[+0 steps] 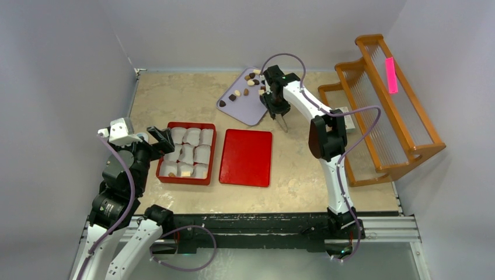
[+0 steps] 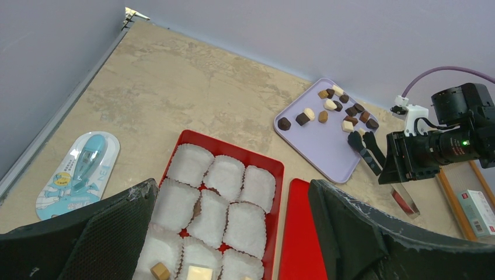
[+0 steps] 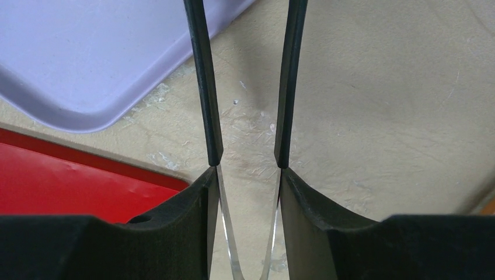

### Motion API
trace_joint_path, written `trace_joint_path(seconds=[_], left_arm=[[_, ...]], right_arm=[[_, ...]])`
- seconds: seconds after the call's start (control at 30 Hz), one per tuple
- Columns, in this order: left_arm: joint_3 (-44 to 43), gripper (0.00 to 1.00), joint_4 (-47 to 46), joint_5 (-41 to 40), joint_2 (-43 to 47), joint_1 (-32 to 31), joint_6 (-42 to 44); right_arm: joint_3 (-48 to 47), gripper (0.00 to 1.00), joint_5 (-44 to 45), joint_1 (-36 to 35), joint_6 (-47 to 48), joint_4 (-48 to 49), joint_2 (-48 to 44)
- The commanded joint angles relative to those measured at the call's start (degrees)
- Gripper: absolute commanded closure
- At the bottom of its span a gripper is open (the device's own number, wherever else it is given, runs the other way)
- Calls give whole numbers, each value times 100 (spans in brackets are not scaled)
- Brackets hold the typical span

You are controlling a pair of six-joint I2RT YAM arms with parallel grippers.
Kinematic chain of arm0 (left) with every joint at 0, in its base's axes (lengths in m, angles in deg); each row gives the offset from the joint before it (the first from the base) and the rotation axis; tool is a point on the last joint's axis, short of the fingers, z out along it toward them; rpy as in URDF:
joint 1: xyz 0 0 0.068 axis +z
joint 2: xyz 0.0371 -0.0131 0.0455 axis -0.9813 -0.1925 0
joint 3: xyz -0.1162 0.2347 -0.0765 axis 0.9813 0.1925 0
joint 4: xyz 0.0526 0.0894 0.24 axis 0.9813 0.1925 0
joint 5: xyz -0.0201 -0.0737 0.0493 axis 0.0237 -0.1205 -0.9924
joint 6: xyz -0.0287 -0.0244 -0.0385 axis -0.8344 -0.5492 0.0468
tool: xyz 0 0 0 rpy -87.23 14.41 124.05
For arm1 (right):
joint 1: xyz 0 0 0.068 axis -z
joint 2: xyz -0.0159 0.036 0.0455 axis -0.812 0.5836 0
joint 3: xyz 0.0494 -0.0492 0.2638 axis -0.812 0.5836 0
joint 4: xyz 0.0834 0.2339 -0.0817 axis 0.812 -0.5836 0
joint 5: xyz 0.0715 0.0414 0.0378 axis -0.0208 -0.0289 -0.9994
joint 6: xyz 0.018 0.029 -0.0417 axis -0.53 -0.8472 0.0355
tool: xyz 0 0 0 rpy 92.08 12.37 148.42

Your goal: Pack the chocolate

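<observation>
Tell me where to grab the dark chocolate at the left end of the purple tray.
Pinch the dark chocolate across its opposite sides, coming straight down from above: it lies flat on the purple tray, apart from its neighbours. The tweezers in the right end effector probably suit it.

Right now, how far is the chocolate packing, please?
Done: at least two pieces sit in paper cups of the red box. In hand: the right tool grips tweezers, no piece visible in them; the left tool is open. Left: many chocolates wait on the purple tray, most cups empty.
</observation>
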Motion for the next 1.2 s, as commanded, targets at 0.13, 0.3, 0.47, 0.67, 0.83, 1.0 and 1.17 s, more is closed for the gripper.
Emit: trace_joint_path(seconds=[0.13,0.3,0.47,0.67,0.83,1.0,1.17], left_arm=[[-36,0,-122,-48,-10,19,-45],[-41,0,-131,-36,-4,19,-45],[-39,0,-131,-34,4,19,-45],[-37,0,-122,-41,16,19,-45],[-36,0,-134,-32,1,19,-30],[-40,0,-141,-45,12,19,-27],[-41,0,-144,-63,20,19,-36]], right_arm=[[-61,64,-102,16,41,89,-247],[11,68,-349,0,80,123,-416],[177,68,-574,-42,51,285,-630],[375,70,-945,-158,-16,522,-922],[845,71,-1401,-362,-53,911,-1414],[1287,71,-1438,-905,22,1069,-1887],[1551,71,-1368,-1608,124,1056,-2274]])
